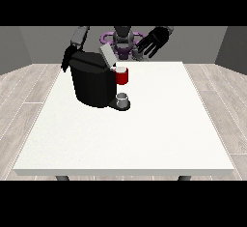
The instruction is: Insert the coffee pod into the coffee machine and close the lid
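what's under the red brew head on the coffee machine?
A small grey cup stands on the machine's base, below the red brew head. The lid is raised. Whether a pod sits inside the head cannot be seen.

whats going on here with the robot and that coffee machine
A robot stands behind a white table with a black coffee machine on it. The machine's lid is tilted up, open. The hand at the view's right is raised in the air, fingers spread, holding nothing. The hand at the view's left sits behind the machine, mostly hidden.
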